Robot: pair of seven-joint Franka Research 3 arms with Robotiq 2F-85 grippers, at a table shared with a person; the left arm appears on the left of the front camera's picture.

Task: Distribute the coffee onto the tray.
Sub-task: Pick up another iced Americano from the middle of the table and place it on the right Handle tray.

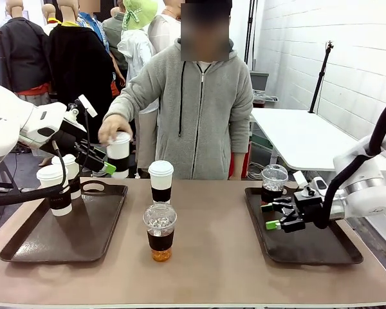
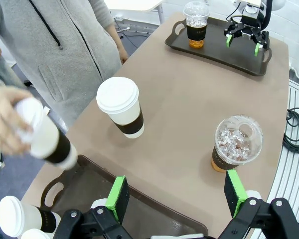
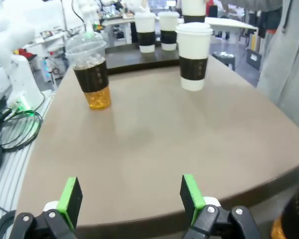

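Coffee: six sleeved cups; two on the left tray, one in a hand, two on the bare table, one on the right tray.
Left tray (image 1: 26, 248): dark, at the table's left end.
Front cup (image 1: 51, 175): white, lidded, upright at the left tray's far left corner, partly behind a cable.
Rear cup (image 1: 69, 167): white, lidded, upright just behind the front cup in the same corner.
Left gripper (image 2: 177, 199): pads (image 2: 118, 196) spread apart with nothing between them, above the left tray's far right rim.
Hand (image 1: 110, 129): the person's, clasping the held cup by its lid from above.
Held cup (image 1: 119, 151): white, in the air over the table's far edge, just beside the left gripper and outside its jaws; blurred in the left wrist view.
Mid cup (image 1: 161, 181): white, lidded, upright on the table near the middle of the far edge.
Iced cup (image 1: 160, 232): clear, dome-lidded, amber drink with ice, upright at the table's centre, on the robot's side of the mid cup and apart from it.
Right tray (image 1: 321, 251): dark, at the table's right end.
Right cup (image 1: 274, 183): clear, dome-lidded, upright at the right tray's far left corner.
Right gripper (image 1: 275, 216): jaws wide apart and empty, low over the right tray's left edge, near the right cup without touching it.
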